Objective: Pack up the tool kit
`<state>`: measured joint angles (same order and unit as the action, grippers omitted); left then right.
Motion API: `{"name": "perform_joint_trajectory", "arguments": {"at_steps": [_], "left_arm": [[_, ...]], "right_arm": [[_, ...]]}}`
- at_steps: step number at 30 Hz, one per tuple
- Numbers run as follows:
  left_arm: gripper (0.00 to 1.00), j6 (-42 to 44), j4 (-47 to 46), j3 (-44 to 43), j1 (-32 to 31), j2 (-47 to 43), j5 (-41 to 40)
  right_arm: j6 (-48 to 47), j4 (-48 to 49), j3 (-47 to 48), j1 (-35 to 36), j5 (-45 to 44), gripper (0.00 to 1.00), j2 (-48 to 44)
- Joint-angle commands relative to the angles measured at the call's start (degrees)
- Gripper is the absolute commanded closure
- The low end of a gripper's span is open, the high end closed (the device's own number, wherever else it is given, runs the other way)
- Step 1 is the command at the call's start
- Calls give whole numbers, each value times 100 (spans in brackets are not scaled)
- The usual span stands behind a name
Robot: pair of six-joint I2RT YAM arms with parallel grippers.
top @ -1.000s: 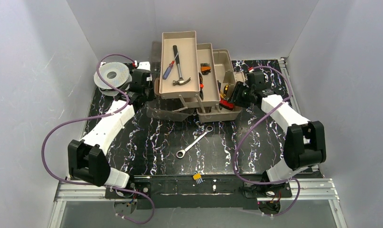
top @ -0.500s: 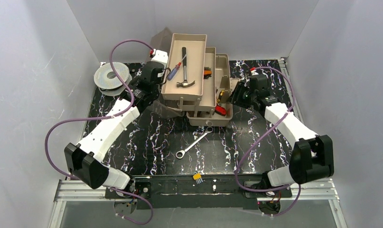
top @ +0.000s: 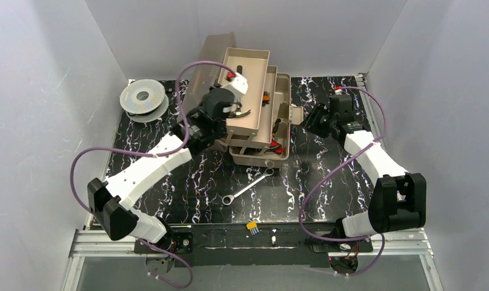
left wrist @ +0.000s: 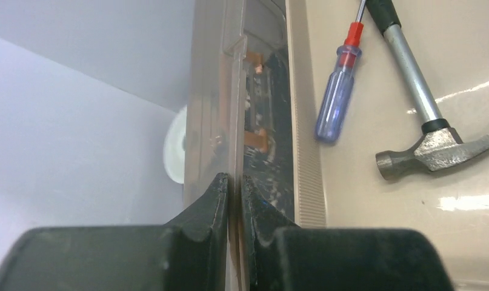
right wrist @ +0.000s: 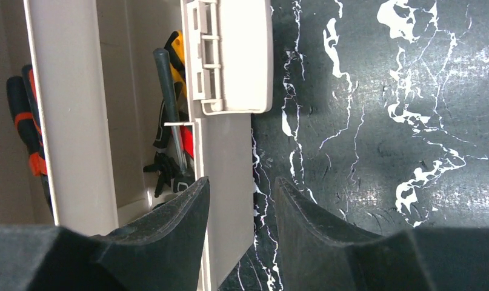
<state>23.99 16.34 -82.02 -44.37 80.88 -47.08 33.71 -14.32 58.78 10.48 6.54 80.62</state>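
Left wrist view: left pincer (left wrist: 232, 182) clenched on the edge of the smoky translucent lid (left wrist: 220, 91), which stands on edge between the pads. Through the lid I get only blurred shapes. Beside it, the top tray (left wrist: 381, 206) carries a blue-handled screwdriver (left wrist: 334, 106) and a hammer (left wrist: 432, 142). The hammer's grip end and claw tip run out of frame.

Top external view: toolbox (top: 263, 154) at the back middle of the counter (top: 187, 176), trays stepped out. The left arm covers much of the top tray, so its tools hardly show from above. One loose wrench (top: 249, 184) lies on the counter in front of the box, apart from both arms. One grey spool (top: 143, 96) at back left. One small yellow-topped item (top: 252, 227) by the near edge, too small for me to name.

Right wrist view: right pincer (right wrist: 242, 185) released, fingers spread just outside the box's wall near the beige latch (right wrist: 229, 60). I cannot tell whether either pad touches the wall. Inside the compartment are a dark shaft, a yellow-and-black grip and red-and-black handles (right wrist: 23, 121), partly hidden by a tray wall. I cannot sort which tool is which.
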Motion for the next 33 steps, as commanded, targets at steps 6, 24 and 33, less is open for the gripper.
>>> {"name": "perform_joint_trajectory", "arguments": {"at_steps": [6, 24, 33], "left_arm": [[100, 3092, -3859, 363, -1399, 802, -1730], [19, -2037, 566, -1334, -2475, 1914, -64], [7, -5088, 362, -1151, -787, 487, 5177]], "right_arm": [[297, 240, 11, -324, 317, 49, -47], [542, 310, -207, -880, 260, 37, -397], [588, 314, -83, -1056, 297, 36, -277]]}}
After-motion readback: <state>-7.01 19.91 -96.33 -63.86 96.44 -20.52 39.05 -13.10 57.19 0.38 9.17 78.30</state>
